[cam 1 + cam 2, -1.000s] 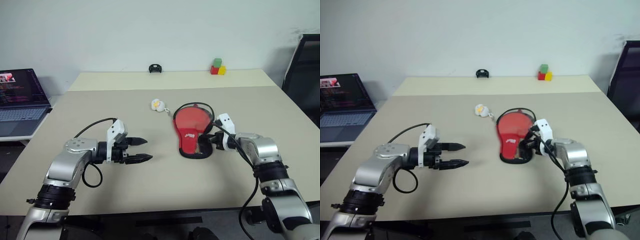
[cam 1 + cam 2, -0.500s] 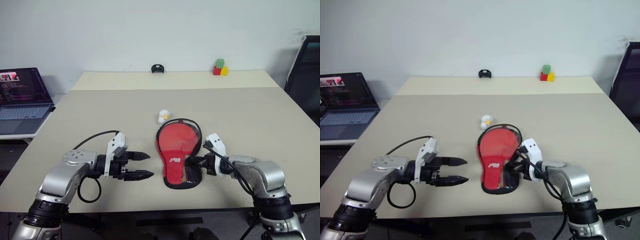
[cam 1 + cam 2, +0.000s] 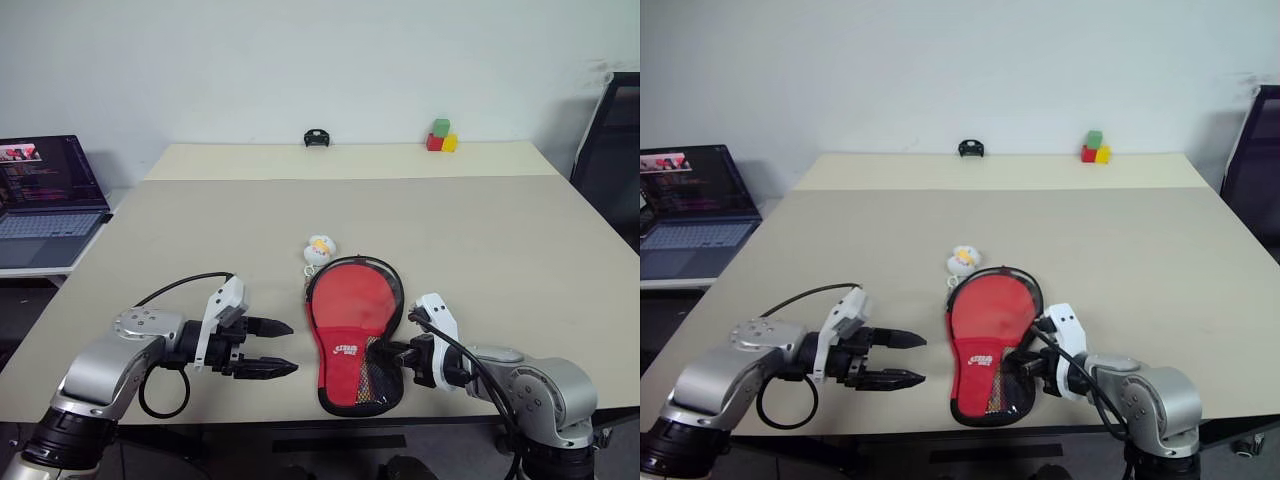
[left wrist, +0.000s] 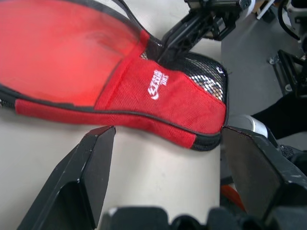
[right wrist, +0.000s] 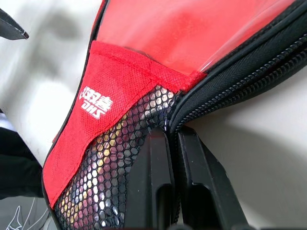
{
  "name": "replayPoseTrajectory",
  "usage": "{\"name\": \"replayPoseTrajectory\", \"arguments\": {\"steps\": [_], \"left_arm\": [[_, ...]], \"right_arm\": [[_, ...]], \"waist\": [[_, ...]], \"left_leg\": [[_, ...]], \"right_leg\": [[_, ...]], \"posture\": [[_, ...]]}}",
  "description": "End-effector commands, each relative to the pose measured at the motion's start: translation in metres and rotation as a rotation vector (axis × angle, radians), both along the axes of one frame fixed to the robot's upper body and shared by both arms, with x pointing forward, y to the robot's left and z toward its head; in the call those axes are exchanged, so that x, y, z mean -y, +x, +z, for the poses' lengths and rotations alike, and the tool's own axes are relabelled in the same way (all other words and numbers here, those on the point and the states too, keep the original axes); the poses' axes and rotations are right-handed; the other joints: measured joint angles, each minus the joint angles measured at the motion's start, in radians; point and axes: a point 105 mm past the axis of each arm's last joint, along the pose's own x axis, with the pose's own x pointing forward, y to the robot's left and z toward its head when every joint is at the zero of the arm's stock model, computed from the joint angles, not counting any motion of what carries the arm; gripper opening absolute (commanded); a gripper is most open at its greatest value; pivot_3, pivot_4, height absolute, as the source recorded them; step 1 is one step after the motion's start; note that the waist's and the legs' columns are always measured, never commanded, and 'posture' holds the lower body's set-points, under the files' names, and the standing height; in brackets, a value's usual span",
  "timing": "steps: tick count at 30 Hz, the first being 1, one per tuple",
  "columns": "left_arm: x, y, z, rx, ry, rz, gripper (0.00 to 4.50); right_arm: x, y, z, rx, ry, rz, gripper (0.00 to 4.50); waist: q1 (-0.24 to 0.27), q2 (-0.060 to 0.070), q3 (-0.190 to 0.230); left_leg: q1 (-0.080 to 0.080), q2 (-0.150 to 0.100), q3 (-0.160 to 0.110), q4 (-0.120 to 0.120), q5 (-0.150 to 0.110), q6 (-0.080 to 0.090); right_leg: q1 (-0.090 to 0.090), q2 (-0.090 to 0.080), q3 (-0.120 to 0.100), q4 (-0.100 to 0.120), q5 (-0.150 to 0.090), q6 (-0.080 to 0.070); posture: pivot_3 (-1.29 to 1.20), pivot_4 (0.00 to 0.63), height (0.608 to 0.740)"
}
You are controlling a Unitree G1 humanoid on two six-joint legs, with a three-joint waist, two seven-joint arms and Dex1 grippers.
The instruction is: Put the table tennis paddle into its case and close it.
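The case [image 3: 354, 335] lies red side up at the table's [image 3: 500, 230] near edge, round end away from me, narrow mesh end toward me. A small white toy [image 3: 319, 248] sits just beyond its round end. My right gripper [image 3: 397, 355] pinches the case's mesh edge; my left gripper [image 3: 277, 349] hovers spread beside it, pointing rightward

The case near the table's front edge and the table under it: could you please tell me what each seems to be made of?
The case looks like soft woven fabric: matte red cloth with a printed white logo, a black open-mesh pocket at its narrow end, and black piping with a zip along the edge. Its round part has a glossy sheen, possibly a clear plastic window. The table appears to be smooth matte beige laminate, though it could be painted board.
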Motion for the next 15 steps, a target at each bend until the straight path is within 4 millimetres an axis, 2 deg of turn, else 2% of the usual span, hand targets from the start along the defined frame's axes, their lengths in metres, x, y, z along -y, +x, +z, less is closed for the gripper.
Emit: {"name": "replayPoseTrajectory", "arguments": {"steps": [1,6,14,15], "left_arm": [[0.003,-0.002,0.009,0.028,-0.007,-0.031,3.85],[0.003,-0.002,0.009,0.035,-0.001,-0.032,3.85],[0.003,-0.002,0.007,0.051,0.01,-0.024,3.85],[0.002,-0.002,0.007,0.053,0.012,-0.023,3.85]], "right_arm": [[-0.006,-0.006,0.005,0.009,0.021,0.029,0.03],[-0.003,-0.005,0.0,-0.009,0.014,0.012,0.03],[0.011,-0.007,-0.008,-0.021,-0.025,-0.043,2.37],[0.014,-0.008,-0.008,-0.018,-0.031,-0.051,2.37]], "waist": [[0.0,0.0,0.0],[0.0,0.0,0.0],[0.001,0.0,0.0],[0.002,0.0,0.0]], "left_leg": [[0.0,0.0,0.0,0.0,0.0,0.0],[0.0,0.0,0.0,0.0,0.0,0.0],[0.001,0.0,0.0,0.0,0.0,0.0],[0.001,0.0,0.0,0.0,0.0,0.0]], "right_leg": [[0.0,0.0,0.0,0.0,0.0,0.0],[0.0,0.0,0.0,0.0,0.0,0.0],[0.001,0.0,0.0,0.0,0.0,0.0],[0.001,0.0,0.0,0.0,0.0,0.0]], "posture": [[0.0,0.15,0.74],[0.0,0.15,0.74],[0.0,0.15,0.74],[0.0,0.15,0.74]]}}
